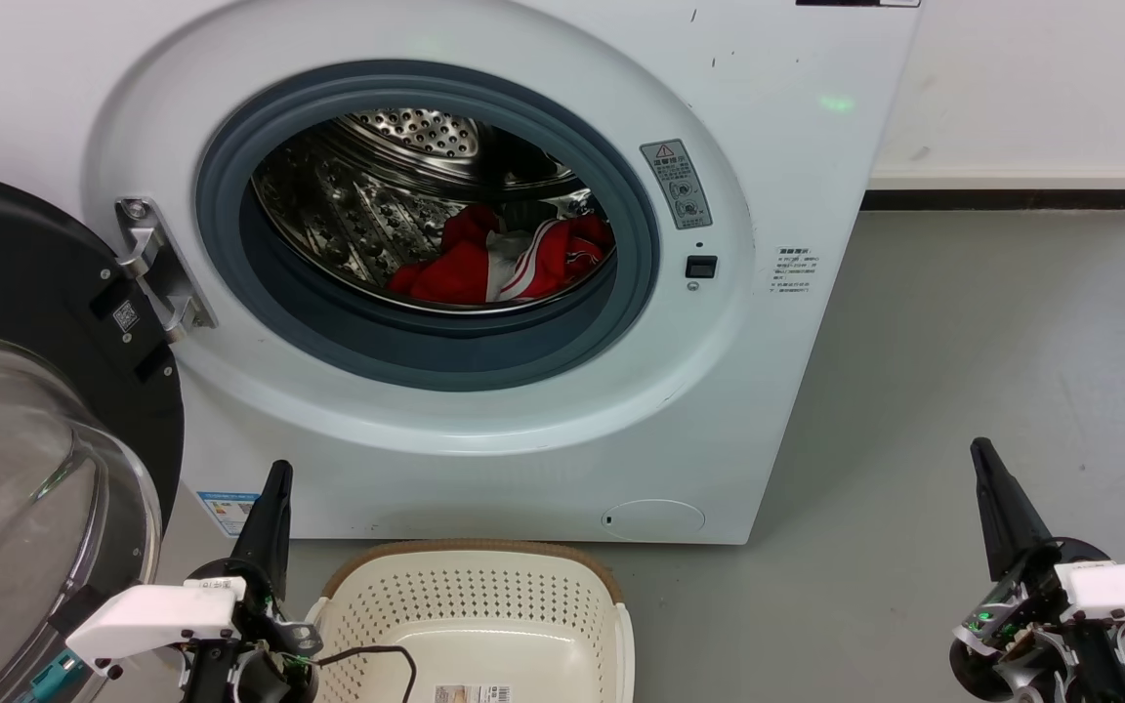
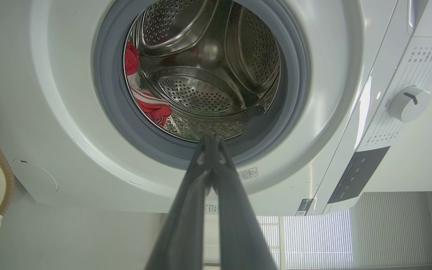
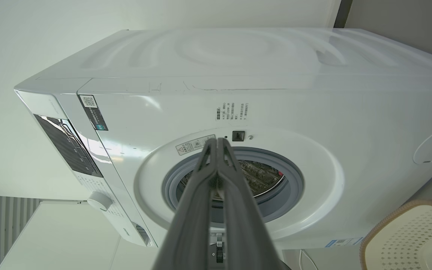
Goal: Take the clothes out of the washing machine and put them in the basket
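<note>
The head camera looked forward and down, close to the washing machine [image 1: 797, 146] and basket [image 1: 470, 596]. Both wrist cameras faced the same porthole [image 2: 105, 75] from low, rolled sideways.

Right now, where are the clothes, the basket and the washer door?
Clothes [image 1: 455, 278], head view: red fold left of the white part.
Basket [image 1: 475, 596], head view: its perforated back wall.
Washer door [image 1: 16, 254], head view: its black rim.

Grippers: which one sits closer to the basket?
The left gripper, beside the basket at its left rim; the right gripper stands far off to the right, over the floor.
</note>
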Robot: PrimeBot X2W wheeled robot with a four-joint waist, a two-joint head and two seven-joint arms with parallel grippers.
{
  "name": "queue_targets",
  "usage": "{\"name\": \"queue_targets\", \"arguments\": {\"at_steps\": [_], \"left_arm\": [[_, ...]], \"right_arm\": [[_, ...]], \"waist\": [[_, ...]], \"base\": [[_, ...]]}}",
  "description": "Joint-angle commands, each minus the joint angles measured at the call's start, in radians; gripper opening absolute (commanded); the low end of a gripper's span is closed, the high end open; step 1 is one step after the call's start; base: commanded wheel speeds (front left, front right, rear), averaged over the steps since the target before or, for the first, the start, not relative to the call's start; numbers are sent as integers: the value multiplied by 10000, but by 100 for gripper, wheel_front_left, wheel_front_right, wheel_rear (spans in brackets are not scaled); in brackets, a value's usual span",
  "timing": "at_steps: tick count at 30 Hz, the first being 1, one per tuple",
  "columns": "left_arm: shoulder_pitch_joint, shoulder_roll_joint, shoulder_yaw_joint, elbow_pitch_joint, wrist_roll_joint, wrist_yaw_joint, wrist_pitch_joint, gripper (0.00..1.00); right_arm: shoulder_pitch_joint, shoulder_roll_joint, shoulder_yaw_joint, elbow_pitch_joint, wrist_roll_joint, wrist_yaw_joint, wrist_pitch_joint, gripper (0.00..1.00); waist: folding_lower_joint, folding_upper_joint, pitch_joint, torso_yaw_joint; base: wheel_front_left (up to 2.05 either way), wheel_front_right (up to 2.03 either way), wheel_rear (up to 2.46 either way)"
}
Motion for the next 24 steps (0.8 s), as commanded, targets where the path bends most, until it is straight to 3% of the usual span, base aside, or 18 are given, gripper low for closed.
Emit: {"name": "queue_targets", "arguments": {"at_steps": [1, 4, 5, 14, 24], "left_arm": [[-62, -14, 24, -3, -22, -24, 19, 0], [-62, -14, 24, -3, -22, -24, 19, 0], [-1, 0, -1, -4, 0, 0, -5, 100], [269, -18, -106, -17, 341, 4, -326, 100], [323, -15, -164, -562, 2305, 276, -802, 100]], "right_arm": [[-127, 36, 3, 12, -46, 0, 5, 0], [-127, 36, 3, 12, -46, 0, 5, 0], [1, 0, 0, -1, -2, 0, -6, 100], [288, 5, 9, 179, -255, 0, -321, 100], [448, 8, -102, -320, -2431, 0, -799, 100]], "waist": [[0, -1, 0, 0], [0, -1, 0, 0], [0, -1, 0, 0], [0, -1, 9, 0], [0, -1, 42, -11]], "base": [[0, 0, 0], [0, 0, 0], [0, 0, 0], [0, 0, 0], [0, 0, 0]]}}
